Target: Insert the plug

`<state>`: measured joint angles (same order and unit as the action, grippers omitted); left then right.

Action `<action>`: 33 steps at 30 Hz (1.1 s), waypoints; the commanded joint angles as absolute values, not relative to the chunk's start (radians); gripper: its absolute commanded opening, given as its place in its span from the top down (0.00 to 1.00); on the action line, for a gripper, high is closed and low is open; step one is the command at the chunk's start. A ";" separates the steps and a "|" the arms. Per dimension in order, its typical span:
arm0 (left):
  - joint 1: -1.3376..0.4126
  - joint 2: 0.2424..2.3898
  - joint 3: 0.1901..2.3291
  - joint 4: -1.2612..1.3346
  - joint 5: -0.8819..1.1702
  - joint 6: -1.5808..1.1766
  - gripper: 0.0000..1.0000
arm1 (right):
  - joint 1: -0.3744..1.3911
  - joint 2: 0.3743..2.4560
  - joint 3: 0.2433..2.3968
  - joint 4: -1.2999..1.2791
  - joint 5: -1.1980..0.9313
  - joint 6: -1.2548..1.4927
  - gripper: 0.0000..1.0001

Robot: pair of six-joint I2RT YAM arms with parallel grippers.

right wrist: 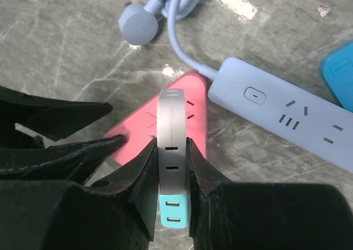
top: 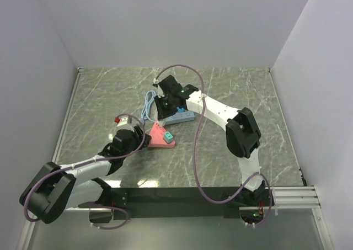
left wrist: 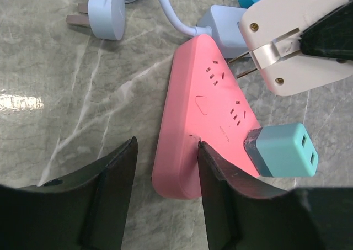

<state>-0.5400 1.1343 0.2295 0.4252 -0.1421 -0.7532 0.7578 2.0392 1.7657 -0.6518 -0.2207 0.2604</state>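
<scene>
1. my right gripper [right wrist: 171, 145] pinches the white plug [right wrist: 171, 112], prongs close by the pink power strip [left wrist: 204, 106] on the bench [top: 248, 95].
2. my left gripper [left wrist: 165, 150] is spread, one finger touching the strip's end.

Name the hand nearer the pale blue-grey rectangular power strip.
Right. The right hand, shut on a white plug, hangs at the cable end of the pale blue-grey power strip; the left hand is farther off, open around a corner of the pink triangular power strip.

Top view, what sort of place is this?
Likely a robot lab cell: white walls box in a marble-pattern tabletop; a pink power strip lies there, a plug in the right gripper.
</scene>
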 commanded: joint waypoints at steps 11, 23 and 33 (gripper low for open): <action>-0.537 1.175 0.232 0.489 -0.097 -0.769 0.48 | 0.772 2.069 1.792 -0.653 -0.172 0.253 1.00; -0.537 1.201 0.233 0.508 -0.074 -0.770 0.48 | 0.790 2.100 1.816 -0.653 -0.163 0.256 1.00; -0.537 1.209 0.235 0.512 -0.066 -0.772 0.53 | 0.802 2.109 1.833 -0.669 -0.147 0.250 1.00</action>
